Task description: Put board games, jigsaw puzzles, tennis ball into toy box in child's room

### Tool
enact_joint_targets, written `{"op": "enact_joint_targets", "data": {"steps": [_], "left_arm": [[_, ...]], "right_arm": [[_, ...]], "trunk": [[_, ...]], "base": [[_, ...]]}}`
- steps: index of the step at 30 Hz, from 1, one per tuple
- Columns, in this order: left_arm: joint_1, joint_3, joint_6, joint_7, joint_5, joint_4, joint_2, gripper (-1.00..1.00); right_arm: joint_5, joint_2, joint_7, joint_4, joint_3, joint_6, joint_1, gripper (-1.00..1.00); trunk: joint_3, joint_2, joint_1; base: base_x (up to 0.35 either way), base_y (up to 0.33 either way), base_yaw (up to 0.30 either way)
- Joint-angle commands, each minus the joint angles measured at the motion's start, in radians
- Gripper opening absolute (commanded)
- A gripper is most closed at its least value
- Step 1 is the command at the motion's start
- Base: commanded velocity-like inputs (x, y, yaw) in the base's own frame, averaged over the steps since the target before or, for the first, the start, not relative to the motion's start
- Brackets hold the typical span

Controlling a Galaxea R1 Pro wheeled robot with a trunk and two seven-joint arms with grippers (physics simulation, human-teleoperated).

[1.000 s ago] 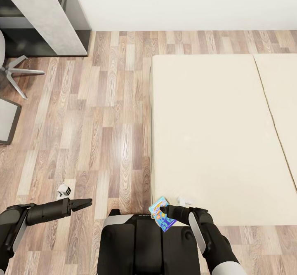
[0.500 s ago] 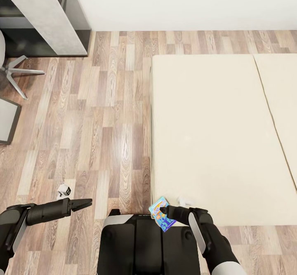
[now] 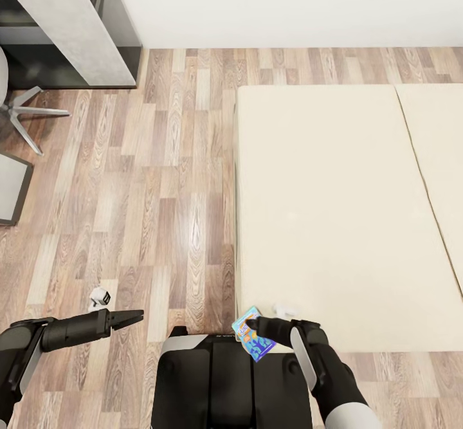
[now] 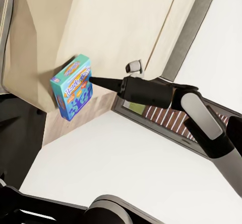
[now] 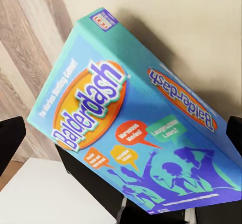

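game (image 3: 252, 337) at bed (image 3: 334, 223) corner, 6 o'clock | right gripper (image 3: 252, 323) at its top edge, hold cannot be told | left gripper (image 3: 138, 316) looks open, empty | risk: thin box tips, slides to floor.

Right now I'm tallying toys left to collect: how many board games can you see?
1. The board game is at the bed's near corner, by the right claw. Others may be out of view.
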Motion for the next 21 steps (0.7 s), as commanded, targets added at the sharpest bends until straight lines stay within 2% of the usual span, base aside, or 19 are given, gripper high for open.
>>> {"op": "enact_joint_targets", "data": {"steps": [1,21], "left_arm": [[0.0,0.0,0.01,-0.004,0.0,0.0,0.0,1.0],[0.0,0.0,0.011,-0.004,0.0,0.0,0.0,1.0]], "right_arm": [[-0.004,0.002,0.002,-0.001,-0.004,0.006,-0.001,1.0],[0.0,0.004,0.003,-0.001,-0.003,0.005,-0.002,1.0]], "trunk": [[-0.001,-0.002,0.001],[-0.001,-0.002,0.001]], "base": [[0.0,0.0,0.0],[0.0,0.0,0.0]]}}
